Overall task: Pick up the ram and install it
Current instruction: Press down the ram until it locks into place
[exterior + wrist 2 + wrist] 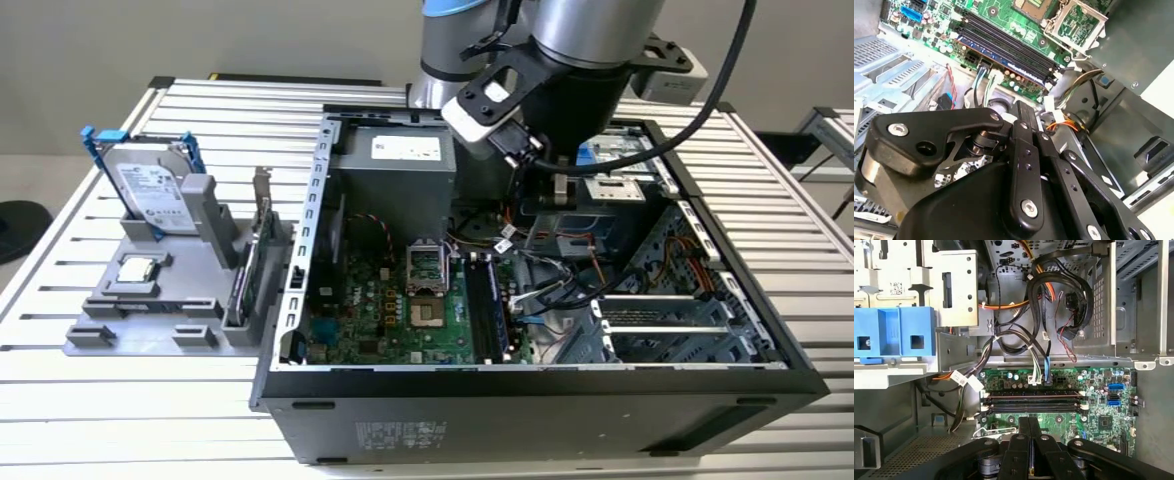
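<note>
The arm [587, 60] reaches down from the top of the exterior view into the open computer case [534, 400], which lies on its side on the slatted tabletop [80, 420] in the middle of the frame. In both wrist views the pincer [1029, 422] hangs above the green motherboard [1104, 420] with its two black fingers [1023, 112] pressed together and nothing visible between them.

The ram [1009, 59] looks to be seated in the row of long black memory slots [1034, 407] on the motherboard: a thin dark stick with a bluish edge stands along the outermost slot, on the side towards the cable bundle [1039, 355] (whether its end clips are latched cannot be told). In the exterior view those slots run as a dark strip [483, 300] just to the exterior view's right of the processor socket [422, 268], in the lower middle of the frame, below the arm's wrist.

At the exterior view's left, right beside the case, a grey parts holder [147, 325] rests on the tabletop. It carries a hard drive [150, 195] in a blue frame standing upright, a small square chip [138, 268] lying flat, and a card with a metal bracket [262, 215] standing at its edge nearest the case.
</note>
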Tool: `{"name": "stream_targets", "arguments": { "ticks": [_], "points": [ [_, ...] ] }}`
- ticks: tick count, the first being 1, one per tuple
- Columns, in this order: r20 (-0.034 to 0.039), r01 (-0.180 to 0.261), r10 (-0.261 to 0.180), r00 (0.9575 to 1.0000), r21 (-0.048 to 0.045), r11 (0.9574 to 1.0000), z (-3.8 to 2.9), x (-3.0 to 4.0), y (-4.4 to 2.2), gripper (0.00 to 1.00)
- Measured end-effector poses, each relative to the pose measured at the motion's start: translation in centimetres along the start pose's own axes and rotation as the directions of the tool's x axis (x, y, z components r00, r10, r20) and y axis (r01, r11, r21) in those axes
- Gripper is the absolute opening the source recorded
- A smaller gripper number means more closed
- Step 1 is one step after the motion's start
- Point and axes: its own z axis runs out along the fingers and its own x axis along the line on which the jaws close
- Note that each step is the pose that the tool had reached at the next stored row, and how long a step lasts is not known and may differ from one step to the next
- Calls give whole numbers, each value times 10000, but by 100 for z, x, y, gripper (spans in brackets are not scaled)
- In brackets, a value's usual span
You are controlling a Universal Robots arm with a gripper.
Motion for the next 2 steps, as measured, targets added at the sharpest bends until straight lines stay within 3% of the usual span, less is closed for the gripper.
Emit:
{"name": "stream_targets", "arguments": {
  "ticks": [2],
  "points": [
    [0,0,0,10000,0,10000,0,0,0,0]
  ]
}}
